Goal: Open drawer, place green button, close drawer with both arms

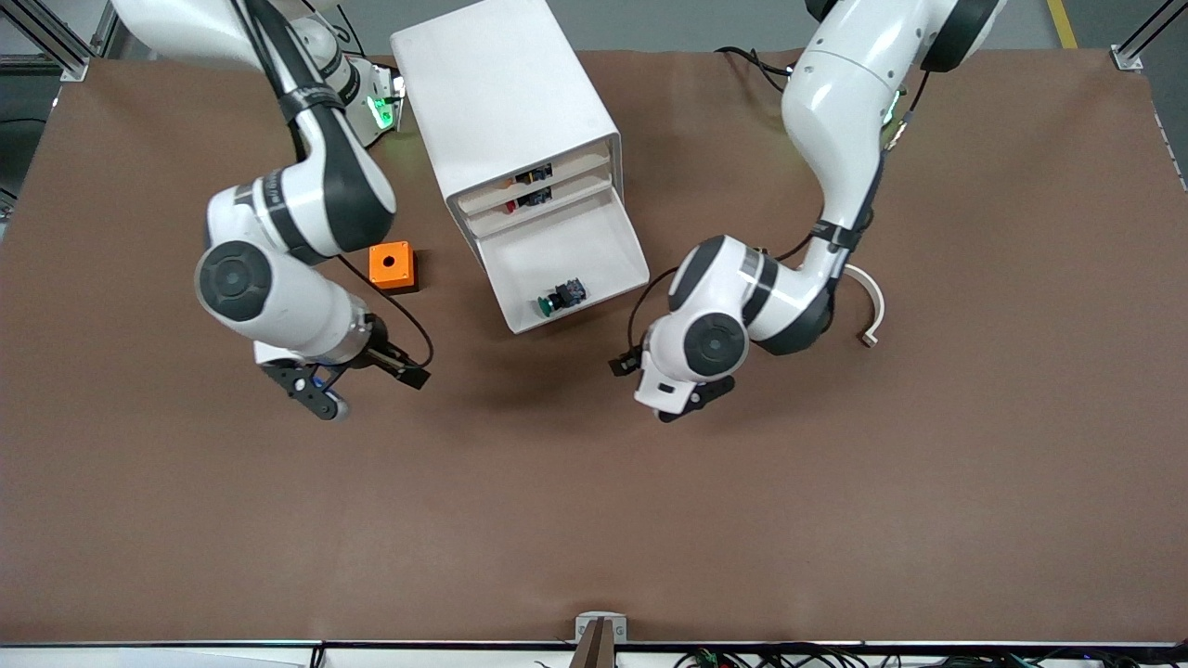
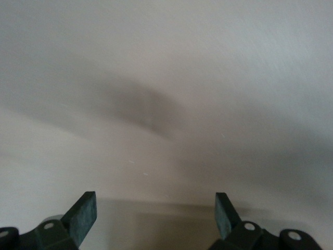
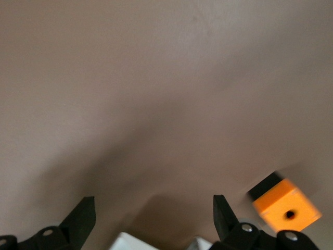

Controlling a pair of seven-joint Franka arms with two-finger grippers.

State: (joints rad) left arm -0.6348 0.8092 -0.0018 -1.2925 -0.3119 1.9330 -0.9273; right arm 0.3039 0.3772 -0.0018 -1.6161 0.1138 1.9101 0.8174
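Note:
The white cabinet (image 1: pixel 501 102) stands at the middle of the table. Its drawer (image 1: pixel 603 232) is pulled out toward the front camera. The green-capped button (image 1: pixel 560 297) lies inside it near the front lip. My left gripper (image 1: pixel 691 399) is open and empty, low over bare table beside the drawer's front, toward the left arm's end. Its wrist view shows only its fingertips (image 2: pixel 83 213) and brown table. My right gripper (image 1: pixel 362 385) is open and empty over the table, toward the right arm's end, nearer the front camera than the orange cube (image 1: pixel 391 264).
The orange cube also shows in the right wrist view (image 3: pixel 286 208). A white object (image 1: pixel 267 353) shows at the bottom edge of that view. Two upper drawers hold small dark parts (image 1: pixel 534 174). A white curved strip (image 1: pixel 872 311) lies by the left arm.

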